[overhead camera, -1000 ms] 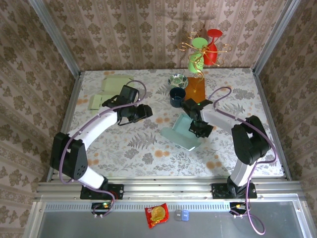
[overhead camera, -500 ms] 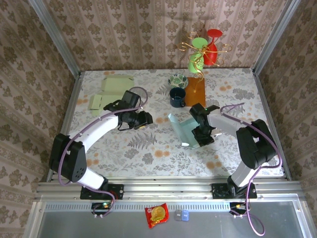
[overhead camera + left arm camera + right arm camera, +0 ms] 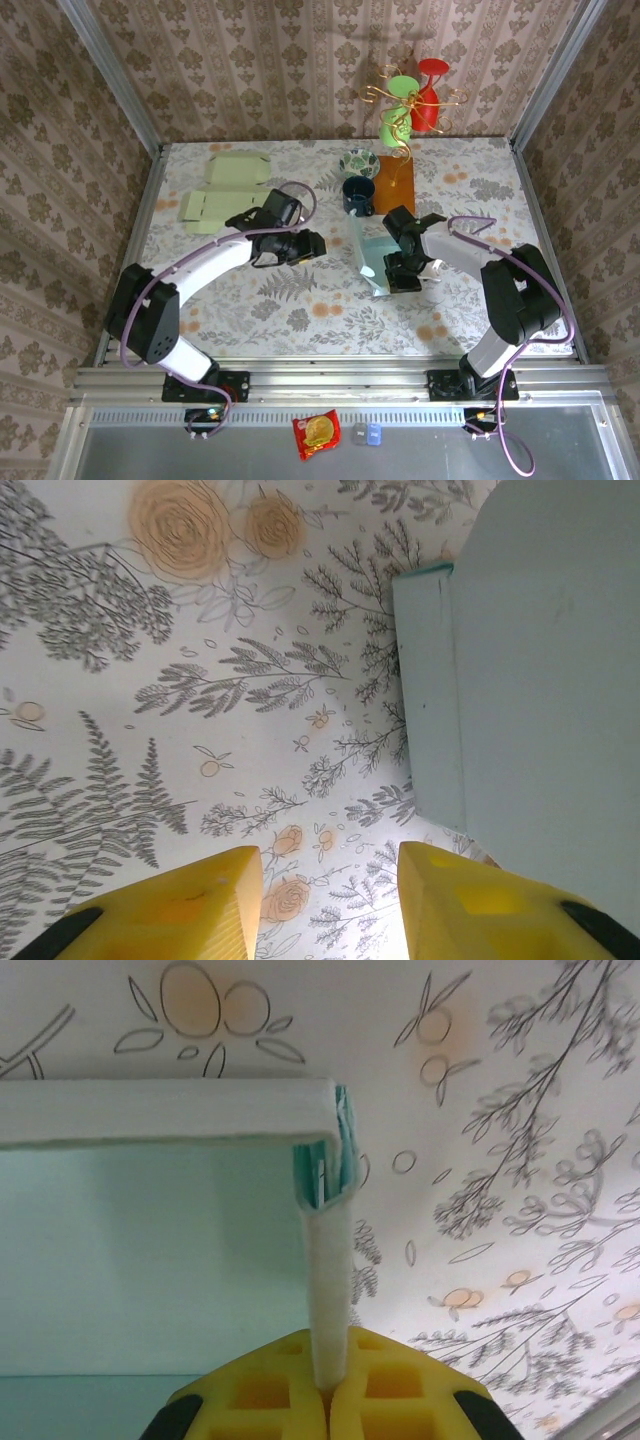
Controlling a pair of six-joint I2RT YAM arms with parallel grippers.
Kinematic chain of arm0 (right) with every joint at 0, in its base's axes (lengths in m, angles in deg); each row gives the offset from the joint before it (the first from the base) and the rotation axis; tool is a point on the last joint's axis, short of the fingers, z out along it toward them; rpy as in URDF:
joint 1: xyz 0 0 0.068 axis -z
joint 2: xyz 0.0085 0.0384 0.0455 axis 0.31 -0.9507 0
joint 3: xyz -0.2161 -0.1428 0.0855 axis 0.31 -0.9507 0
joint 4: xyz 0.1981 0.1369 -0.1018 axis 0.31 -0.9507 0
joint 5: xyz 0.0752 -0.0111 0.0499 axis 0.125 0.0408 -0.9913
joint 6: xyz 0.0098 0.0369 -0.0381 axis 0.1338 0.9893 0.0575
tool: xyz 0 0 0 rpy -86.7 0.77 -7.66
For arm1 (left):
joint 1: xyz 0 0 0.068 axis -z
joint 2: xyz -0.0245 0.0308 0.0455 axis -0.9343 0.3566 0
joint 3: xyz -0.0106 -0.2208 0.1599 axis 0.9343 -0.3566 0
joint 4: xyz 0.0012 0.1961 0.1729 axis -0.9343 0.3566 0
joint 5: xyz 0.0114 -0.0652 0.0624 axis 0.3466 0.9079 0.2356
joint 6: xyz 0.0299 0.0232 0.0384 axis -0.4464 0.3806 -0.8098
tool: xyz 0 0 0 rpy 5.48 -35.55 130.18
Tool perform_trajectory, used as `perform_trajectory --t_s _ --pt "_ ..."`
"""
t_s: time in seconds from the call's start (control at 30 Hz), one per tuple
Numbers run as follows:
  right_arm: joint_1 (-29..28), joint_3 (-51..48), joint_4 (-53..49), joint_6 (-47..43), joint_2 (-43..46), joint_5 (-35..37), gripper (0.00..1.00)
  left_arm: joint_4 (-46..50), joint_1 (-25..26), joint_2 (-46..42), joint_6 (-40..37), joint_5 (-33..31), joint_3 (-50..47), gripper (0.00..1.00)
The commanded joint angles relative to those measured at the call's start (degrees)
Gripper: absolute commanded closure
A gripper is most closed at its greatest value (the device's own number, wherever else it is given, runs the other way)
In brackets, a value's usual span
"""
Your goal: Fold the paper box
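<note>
The pale teal paper box (image 3: 366, 252) sits on its base just right of mid-table, its lid standing open on the left. My right gripper (image 3: 404, 270) is shut on one of its side walls; in the right wrist view that folded wall (image 3: 328, 1280) rises straight from between the yellow pads (image 3: 262, 1390), with the box's inner face (image 3: 150, 1250) to the left. My left gripper (image 3: 306, 245) hovers just left of the box, open with nothing between its fingers. In the left wrist view the box (image 3: 540, 670) lies ahead and right of the left gripper (image 3: 330, 900), apart from the fingers (image 3: 180, 905).
Flat pale green box blanks (image 3: 222, 185) lie at the back left. A dark blue mug (image 3: 358, 195) and a patterned bowl (image 3: 360, 162) sit just behind the box, beside an orange base (image 3: 394, 183) with a wire rack holding green and red cups (image 3: 415, 100).
The right gripper has swung the box round on the table. The left gripper has moved right towards the box, its jaws narrowing slightly.
</note>
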Motion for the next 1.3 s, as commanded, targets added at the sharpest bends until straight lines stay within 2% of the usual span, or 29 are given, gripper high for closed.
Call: perform_trajectory --t_s 0.0,0.23,0.5,0.8,0.9,1.0,1.1,1.2,1.27 --pt "-0.65 -1.24 1.65 5.25 0.46 -2.92 1.0 -1.94 1.03 1.39 1.5 1.47 0.49 0.6" --pt "-1.37 -1.28 2.79 6.08 0.96 -2.97 0.82 -3.32 2.23 3.35 2.14 2.1 1.15 0.61" --pt "-1.45 -1.07 3.81 4.84 2.35 -1.92 0.7 -3.62 2.67 4.25 2.22 2.62 1.87 0.61" --pt "-0.86 4.12 -1.0 -3.43 10.19 8.37 0.57 -3.72 2.73 4.12 2.39 2.63 1.83 0.61" --pt "0.55 7.45 -1.85 -14.5 13.48 13.64 0.55 -3.82 2.8 4.09 2.58 2.63 2.2 0.61" --pt "1.78 12.41 1.03 -34.32 16.7 15.77 0.54 -4.15 2.93 3.85 2.71 2.59 2.48 0.61" --pt "1.81 17.17 3.38 -56.77 17.25 6.15 0.48 -5.09 2.96 3.52 3.12 2.75 2.23 0.62" --pt "1.14 20.85 -2.91 -68.01 16.09 -2.03 0.46 -7.16 3.2 3.13 3.99 3.07 1.23 0.62" --pt "0.58 21.96 -5.36 -70.75 15.22 -5.98 0.45 -8.21 3.33 3.04 4.44 3.16 0.95 0.62"
